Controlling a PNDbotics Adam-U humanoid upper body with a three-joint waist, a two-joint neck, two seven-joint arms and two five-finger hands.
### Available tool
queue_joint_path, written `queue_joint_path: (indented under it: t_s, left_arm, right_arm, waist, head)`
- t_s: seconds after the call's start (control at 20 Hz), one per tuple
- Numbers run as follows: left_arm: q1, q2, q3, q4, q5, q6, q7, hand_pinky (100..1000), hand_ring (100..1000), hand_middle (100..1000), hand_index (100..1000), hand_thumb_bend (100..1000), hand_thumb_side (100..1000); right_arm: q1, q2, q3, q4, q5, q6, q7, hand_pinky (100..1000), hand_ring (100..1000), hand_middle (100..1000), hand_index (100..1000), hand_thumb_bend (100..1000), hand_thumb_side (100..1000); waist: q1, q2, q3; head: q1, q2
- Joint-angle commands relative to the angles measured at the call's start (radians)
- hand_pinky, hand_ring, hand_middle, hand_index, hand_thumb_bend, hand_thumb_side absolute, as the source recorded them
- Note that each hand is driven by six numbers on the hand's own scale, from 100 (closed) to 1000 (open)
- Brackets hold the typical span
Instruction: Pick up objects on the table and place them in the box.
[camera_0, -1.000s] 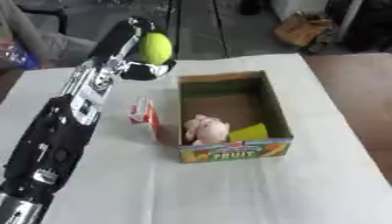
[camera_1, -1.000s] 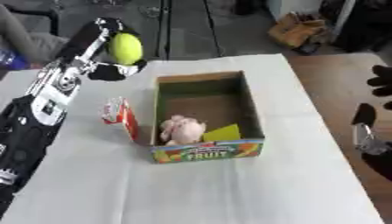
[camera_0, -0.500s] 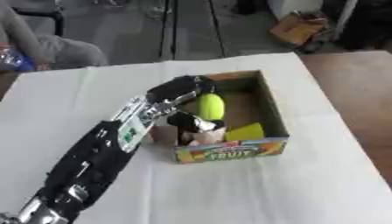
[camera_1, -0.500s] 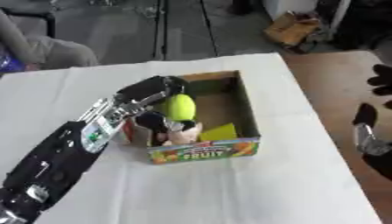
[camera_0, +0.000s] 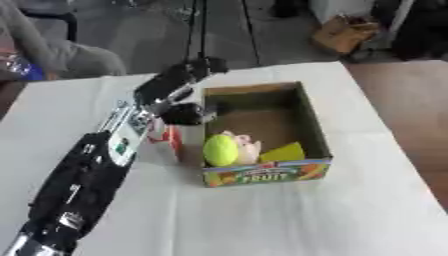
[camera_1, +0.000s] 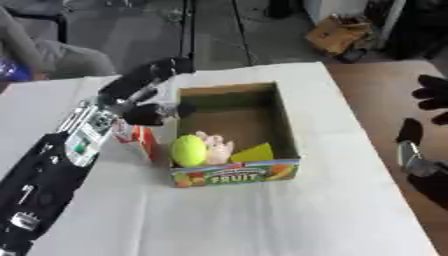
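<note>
Left hand (camera_0: 179, 90) hangs over the box's left wall, fingers stretched out toward the far edge, thumb hooked down near the rim, and nothing in it: an empty, relaxed hand. Just below and to its left, a little clear of the outside of the box (camera_0: 313, 126), stands a red and white carton (camera_0: 166, 140), upright, its long axis roughly vertical, partly hidden by the forearm. That looks like the next thing to go in, and it sits right under the left wrist, so the left hand is by far the nearer; a small draw back and down toward the robot should bring the fingers onto it. The tight gap between carton and box wall could make the pinch awkward.

Inside the box: a yellow-green ball (camera_0: 220, 150) rests at the near left, touching a pink toy (camera_0: 246, 147) beside it, and a yellow wedge (camera_0: 282, 152) leans in the near right corner. The far half of the box floor is bare cardboard.

Right hand (camera_1: 430, 94) shows only in the right eye view, dark at the right edge off the table; whether its fingers are straight or curled, I cannot tell.
</note>
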Motion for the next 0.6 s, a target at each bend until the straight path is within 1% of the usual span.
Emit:
queue_joint_path:
  t_s: [0.05, 0.1, 0.2, 0.25, 0.4, 0.45, 0.5, 0.55, 0.6]
  left_arm:
    - [0.036, 0.049, 0.075, -0.145, 0.189, 0.068, 0.133, 776, 856, 860, 887, 576, 957]
    - [0.062, 0.063, 0.092, -0.197, 0.251, 0.089, 0.152, 776, 856, 860, 887, 576, 957]
    - [0.089, 0.08, 0.104, -0.266, 0.326, 0.127, 0.155, 776, 856, 860, 887, 576, 957]
    - [0.132, 0.09, 0.131, -0.314, 0.373, 0.135, 0.17, 721, 821, 835, 877, 568, 933]
    - [0.289, 0.114, 0.209, -0.47, 0.543, 0.151, 0.197, 698, 803, 818, 872, 550, 931]
    - [0.324, 0.118, 0.227, -0.507, 0.584, 0.158, 0.196, 698, 803, 818, 872, 550, 931]
    - [0.342, 0.121, 0.238, -0.532, 0.611, 0.166, 0.191, 698, 803, 818, 872, 550, 931]
    - [0.378, 0.116, 0.253, -0.549, 0.628, 0.174, 0.188, 682, 792, 812, 873, 504, 922]
    - [0.433, 0.102, 0.273, -0.571, 0.638, 0.179, 0.189, 682, 792, 812, 873, 504, 922]
  right_arm:
    - [0.0, -0.013, -0.017, -0.022, 0.001, 0.007, -0.006, 611, 717, 735, 927, 100, 276]
    - [0.003, -0.014, -0.018, -0.022, 0.003, 0.008, -0.007, 611, 717, 735, 927, 100, 276]
    - [0.005, -0.015, -0.019, -0.022, 0.004, 0.009, -0.009, 611, 717, 735, 927, 100, 276]
    - [0.009, -0.016, -0.022, -0.022, 0.005, 0.012, -0.01, 611, 717, 735, 927, 100, 270]
    - [0.018, -0.019, -0.028, -0.022, 0.009, 0.016, -0.014, 611, 718, 736, 927, 100, 268]
    - [0.019, -0.019, -0.028, -0.022, 0.01, 0.017, -0.014, 611, 718, 736, 927, 100, 268]
    - [0.02, -0.019, -0.028, -0.022, 0.011, 0.018, -0.014, 611, 718, 736, 927, 100, 268]
    - [0.02, -0.019, -0.029, -0.022, 0.012, 0.019, -0.015, 611, 717, 735, 928, 100, 272]
    - [0.021, -0.02, -0.031, -0.022, 0.013, 0.02, -0.016, 611, 717, 735, 928, 100, 272]
  waist:
    - [-0.007, -0.026, 0.012]
    - [-0.007, -0.027, 0.018]
    - [-0.008, -0.028, 0.021]
    - [-0.009, -0.032, 0.035]
    - [-0.009, -0.04, 0.062]
    - [-0.009, -0.041, 0.066]
    - [-0.009, -0.042, 0.068]
    - [-0.009, -0.041, 0.074]
    - [-0.009, -0.042, 0.081]
  head:
    - [-0.018, -0.001]
    - [-0.022, 0.0]
    - [-0.025, 0.002]
    - [-0.032, 0.004]
    - [-0.046, 0.008]
    - [-0.048, 0.009]
    - [-0.048, 0.009]
    - [-0.051, 0.01]
    - [-0.052, 0.013]
